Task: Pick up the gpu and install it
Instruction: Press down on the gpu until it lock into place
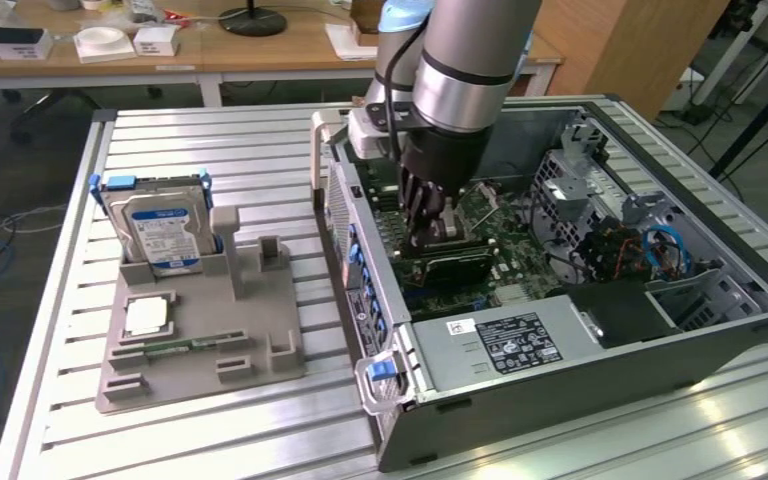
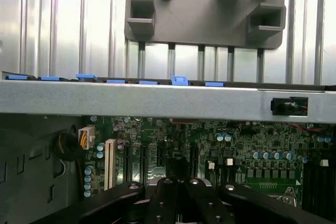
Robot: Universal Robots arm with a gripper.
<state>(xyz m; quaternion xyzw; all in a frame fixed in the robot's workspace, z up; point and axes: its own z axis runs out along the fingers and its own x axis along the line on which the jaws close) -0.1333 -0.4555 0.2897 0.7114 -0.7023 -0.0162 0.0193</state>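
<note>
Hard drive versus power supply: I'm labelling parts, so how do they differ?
The hard drive stands upright in the grey holder; the power supply lies flat inside the computer case. The hard drive's label is blue and white; the power supply's is black. Both are grey metal boxes.

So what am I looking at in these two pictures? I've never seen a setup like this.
A robot arm reaches into an open computer case lying on a slatted metal table. One picture is taken from off the arm; the other from a camera on its wrist, looking past the pincer at the green motherboard. The pincer is shut and sits low over the board, above a dark card; whether it grips that card, I cannot tell. Beside the case, a grey holder carries a silver hard drive standing upright.
</note>
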